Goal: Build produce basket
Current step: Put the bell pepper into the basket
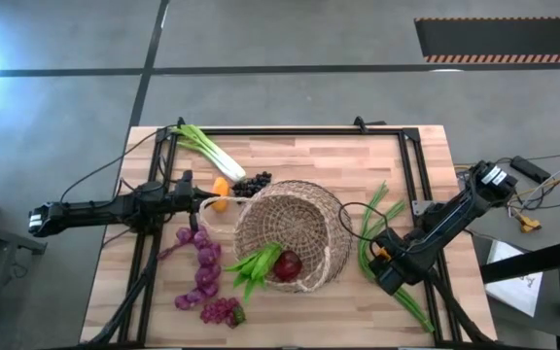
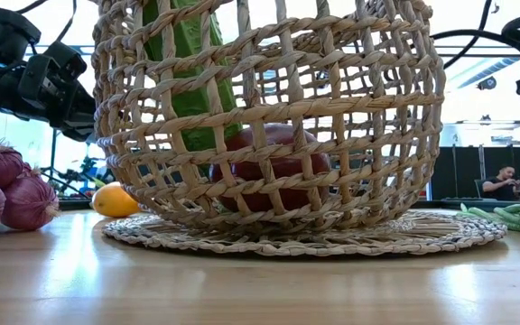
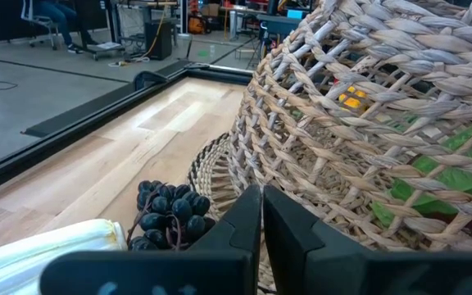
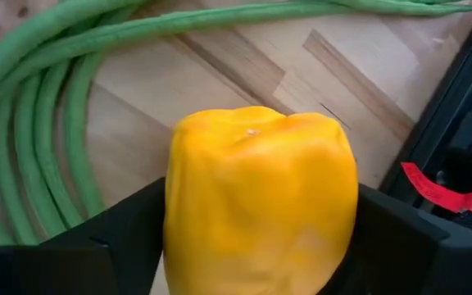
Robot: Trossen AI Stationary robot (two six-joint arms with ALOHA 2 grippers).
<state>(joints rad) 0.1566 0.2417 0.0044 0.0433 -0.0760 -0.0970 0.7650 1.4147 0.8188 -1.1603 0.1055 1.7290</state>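
Between right hand (image 4: 252, 238) fingers — yellow pepper (image 4: 260, 197), just above long green beans (image 4: 47, 123).

The table (image 1: 290, 160) is of pale wood in glued strips, smooth, with a soft sheen in the low view. The basket (image 1: 290, 233) is woven wicker, rough and matt, with open gaps between the strands. The yellow pepper (image 4: 260, 201) looks like smooth plastic, a little glossy. The green beans (image 4: 31, 123) beside it are smooth and matt. The grapes (image 3: 166, 213) are dark and shiny. The apple (image 2: 273, 167) inside the basket is smooth, with a dull shine. The right gripper (image 4: 260, 233) has black fingers (image 4: 117, 233) of matt plastic.
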